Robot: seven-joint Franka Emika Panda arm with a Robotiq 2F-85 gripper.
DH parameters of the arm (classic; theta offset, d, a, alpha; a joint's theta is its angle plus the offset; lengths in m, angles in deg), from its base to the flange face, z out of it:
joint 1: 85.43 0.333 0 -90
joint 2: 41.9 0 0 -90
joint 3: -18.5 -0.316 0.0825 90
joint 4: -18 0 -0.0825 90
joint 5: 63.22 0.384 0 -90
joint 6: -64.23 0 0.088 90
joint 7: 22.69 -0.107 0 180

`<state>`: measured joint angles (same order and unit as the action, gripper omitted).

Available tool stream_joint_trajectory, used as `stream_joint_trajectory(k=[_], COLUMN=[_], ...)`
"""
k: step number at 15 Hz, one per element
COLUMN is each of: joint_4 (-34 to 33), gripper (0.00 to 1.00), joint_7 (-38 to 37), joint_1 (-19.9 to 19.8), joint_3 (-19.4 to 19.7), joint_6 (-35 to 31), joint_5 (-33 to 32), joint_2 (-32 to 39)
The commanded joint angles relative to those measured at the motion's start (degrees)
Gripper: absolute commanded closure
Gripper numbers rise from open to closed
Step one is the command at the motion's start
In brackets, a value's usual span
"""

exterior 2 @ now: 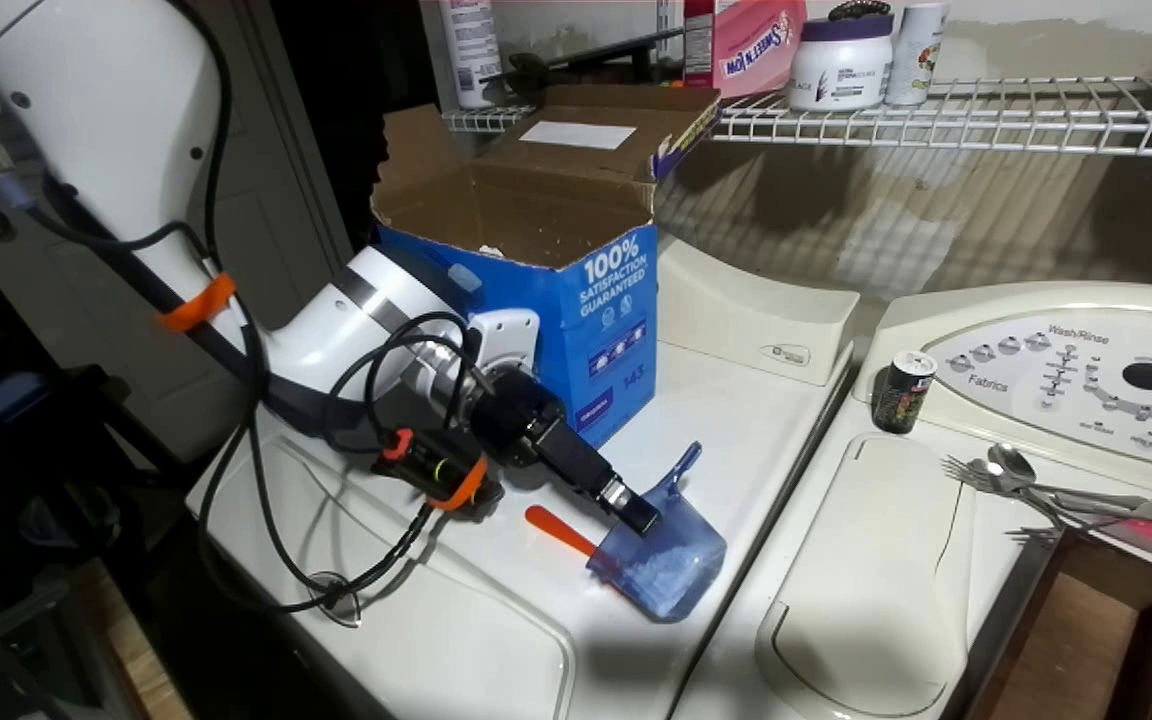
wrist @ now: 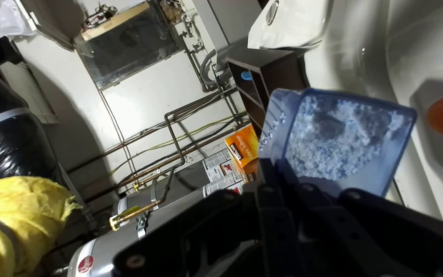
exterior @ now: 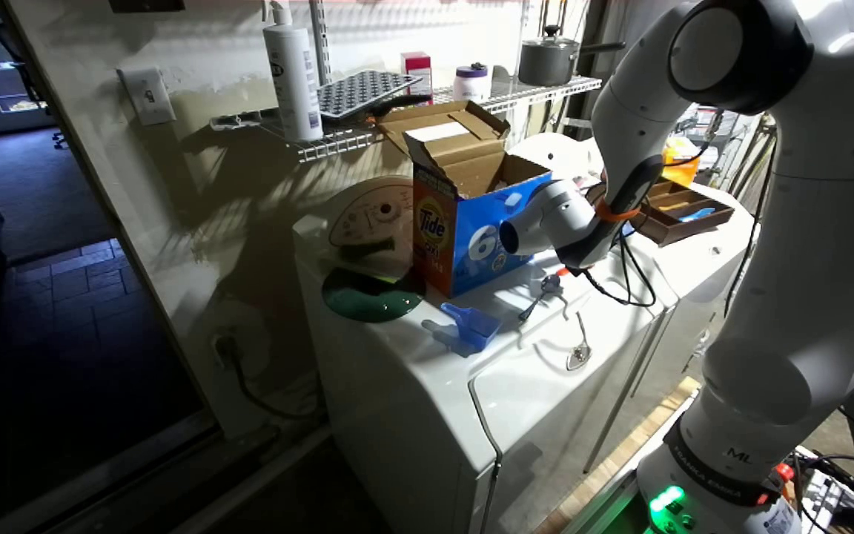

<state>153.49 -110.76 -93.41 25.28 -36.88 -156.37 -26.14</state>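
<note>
Right of centre in the wrist view, the scoop, judged light, stiff and slick, is pinched at its edge by the gripper, its handle seeming surer.

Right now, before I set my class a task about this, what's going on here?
A robot arm is holding a translucent blue scoop, its gripper closed on the scoop's edge. In the wrist view, pale bluish-white powder sits inside it. An open Tide box stands close by on a white appliance, and an orange handle shows partly behind the scoop. I can't tell for sure whether the scoop is clear of the surface.
</note>
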Motion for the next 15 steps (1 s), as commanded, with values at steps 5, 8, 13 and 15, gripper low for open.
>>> stream_joint_trajectory(k=[5, 8, 13, 15], joint_4=[-2.5, -2.7, -2.4, -2.3], gripper=[0.99, 0.99, 0.99, 0.99], joint_7=[-2.1, -2.1, -2.2, -2.1], joint_1=[0.1, 0.1, 0.3, 0.3], joint_3=[-0.6, -0.7, -0.9, -1.0], joint_6=[2.1, 2.1, 3.0, 3.4], joint_5=[-1.3, -1.4, -1.9, -2.1], joint_2=[2.1, 2.4, 2.8, 2.8])
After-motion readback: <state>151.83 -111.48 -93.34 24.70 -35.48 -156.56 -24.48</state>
